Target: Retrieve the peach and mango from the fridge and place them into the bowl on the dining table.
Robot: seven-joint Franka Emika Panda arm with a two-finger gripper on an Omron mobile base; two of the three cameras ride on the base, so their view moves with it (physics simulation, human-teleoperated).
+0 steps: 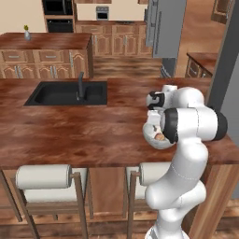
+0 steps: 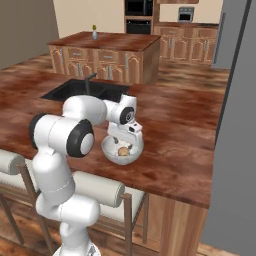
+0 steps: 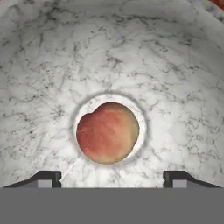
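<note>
- Reddish-orange fruit (image 3: 107,132), peach or mango unclear, lying at centre of speckled bowl (image 3: 175,78) on the dining table (image 1: 70,130).
- Directly below gripper (image 3: 111,177); fingertips wide apart either side, gripping nothing.
- No second fruit seen in bowl.

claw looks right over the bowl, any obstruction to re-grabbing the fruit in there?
Probably none. The claw hangs directly above the bowl, jaws open wider than the fruit lying alone at the bottom. Which fruit it is I can't tell.
</note>
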